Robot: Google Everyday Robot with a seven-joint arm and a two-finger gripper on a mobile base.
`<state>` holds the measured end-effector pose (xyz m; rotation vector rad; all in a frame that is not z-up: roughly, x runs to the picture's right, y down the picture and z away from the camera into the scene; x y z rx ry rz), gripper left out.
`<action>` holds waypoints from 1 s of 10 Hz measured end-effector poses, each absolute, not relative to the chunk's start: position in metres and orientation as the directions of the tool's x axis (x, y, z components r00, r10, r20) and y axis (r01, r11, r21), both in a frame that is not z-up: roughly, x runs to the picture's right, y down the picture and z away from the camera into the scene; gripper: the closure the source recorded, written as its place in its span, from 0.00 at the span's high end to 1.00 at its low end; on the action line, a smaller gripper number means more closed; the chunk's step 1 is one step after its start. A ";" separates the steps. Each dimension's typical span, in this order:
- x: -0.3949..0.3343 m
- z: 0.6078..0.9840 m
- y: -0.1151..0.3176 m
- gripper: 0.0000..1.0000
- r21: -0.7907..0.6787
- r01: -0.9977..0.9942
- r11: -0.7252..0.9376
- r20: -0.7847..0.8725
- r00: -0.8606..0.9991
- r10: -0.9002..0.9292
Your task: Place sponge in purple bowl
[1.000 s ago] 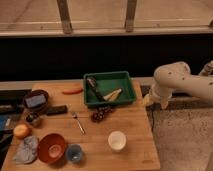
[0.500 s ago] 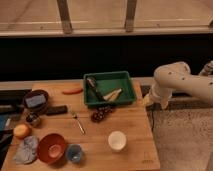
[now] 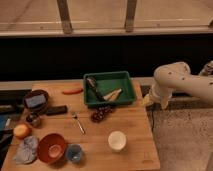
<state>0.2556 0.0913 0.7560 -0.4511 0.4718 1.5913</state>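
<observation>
The purple bowl (image 3: 36,95) sits at the left edge of the wooden table (image 3: 135,125). A blue-grey sponge (image 3: 34,101) lies inside it. My white arm comes in from the right, and the gripper (image 3: 148,100) hangs off the table's right side, just right of the green tray (image 3: 108,78). It is far from the bowl, with nothing visibly in it.
The green tray holds a long dark object and a yellowish one. On the table are an orange-red bowl (image 3: 51,147), a small blue cup (image 3: 74,153), a white cup (image 3: 116,140), a grey cloth (image 3: 25,150), an orange fruit (image 3: 21,131), a fork (image 3: 77,121), grapes (image 3: 100,115) and a red vegetable (image 3: 72,91).
</observation>
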 end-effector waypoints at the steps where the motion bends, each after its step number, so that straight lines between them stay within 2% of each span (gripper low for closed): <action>1: 0.256 0.756 0.091 0.62 0.032 -0.998 -0.062 -0.550 -0.070 0.832; 6: 0.254 0.756 0.092 0.62 0.025 -0.998 -0.063 -0.551 -0.066 0.832; 10: 0.220 0.745 0.083 0.62 -0.058 -0.998 -0.003 -0.519 0.028 0.854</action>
